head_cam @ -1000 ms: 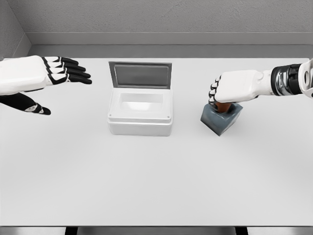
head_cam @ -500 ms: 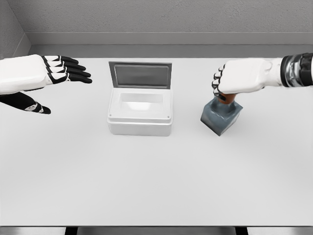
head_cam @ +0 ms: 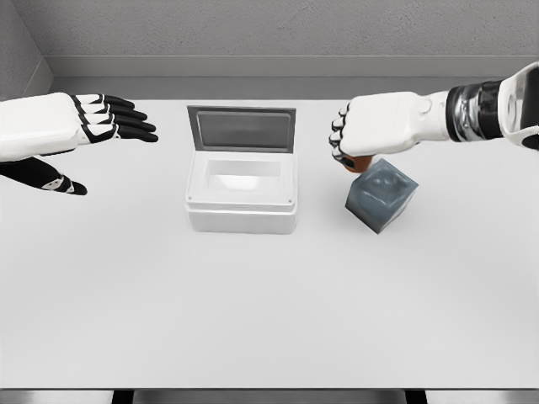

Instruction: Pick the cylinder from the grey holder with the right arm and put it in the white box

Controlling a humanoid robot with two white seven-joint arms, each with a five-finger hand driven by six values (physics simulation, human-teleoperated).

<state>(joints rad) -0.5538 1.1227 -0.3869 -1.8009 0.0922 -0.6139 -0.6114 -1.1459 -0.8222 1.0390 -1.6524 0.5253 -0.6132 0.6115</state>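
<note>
Grey walls back a white tabletop (head_cam: 269, 311). White box (head_cam: 242, 198) sits centre-left, lid propped up behind it, cavity facing up. Grey holder (head_cam: 381, 194) stands right of the box, apart from it, its socket vacated. Left hand (head_cam: 101, 122) hovers far left, fingers spread, holding nothing. Right hand (head_cam: 379, 135) is curled tight around the cylinder (head_cam: 357, 163); only an orange-brown end shows below the fist, just off the holder's far-left side. Key relation: box lies to the left of the cylinder, a short sideways carry. Long axis hidden by the fist.
</note>
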